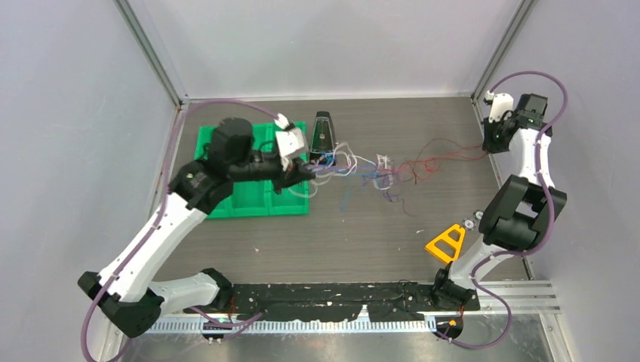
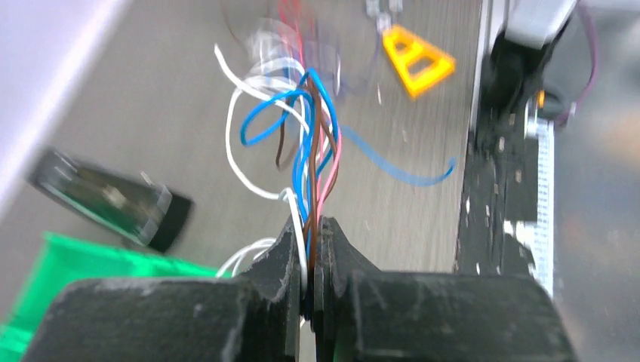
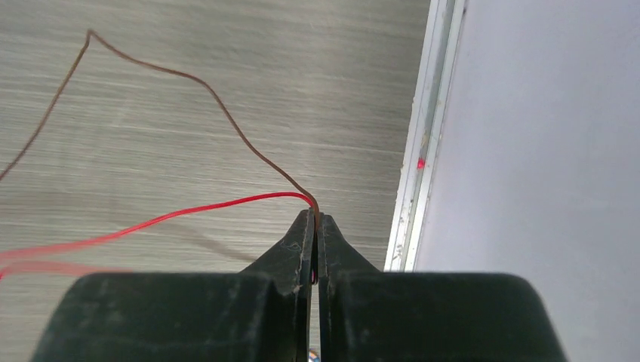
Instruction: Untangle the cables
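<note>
While both arms hold an end each, the cable tangle (image 1: 377, 175) is strung across the far half of the table (image 1: 362, 234). Its long axis runs left to right and angles slightly toward the far right corner.

Left gripper (image 2: 311, 226): jaws clenched on the left end of the bundle. I see a blue strand (image 2: 303, 181), a white strand (image 2: 229, 147), a brown strand (image 2: 312, 143) and a pink strand (image 2: 332, 166) coming out of the pinch and fanning away from the fingers. The loops are blurred further out.

Right gripper (image 3: 315, 219): jaws clamped on two wires, a red wire (image 3: 189, 213) and a brown wire (image 3: 189, 75). It is close to the right-hand wall rail. Both wires lead off left toward the knot, the red one straighter and the brown one kinked.

The densest knot is nearer the left gripper. Only thin strands reach to the right.

Surroundings:
- The green tray (image 1: 249, 202) is under the left wrist and just beside the bundle's left end.
- A black wedge-shaped device (image 1: 322, 134) stands just past the left gripper on the far side. White loops lie near its base, and I can't tell if they touch it.
- The yellow triangle (image 1: 447, 243) is on the near right by the right arm, well apart from the tangle.
- A black mat (image 1: 340, 294) runs along the near edge.
</note>
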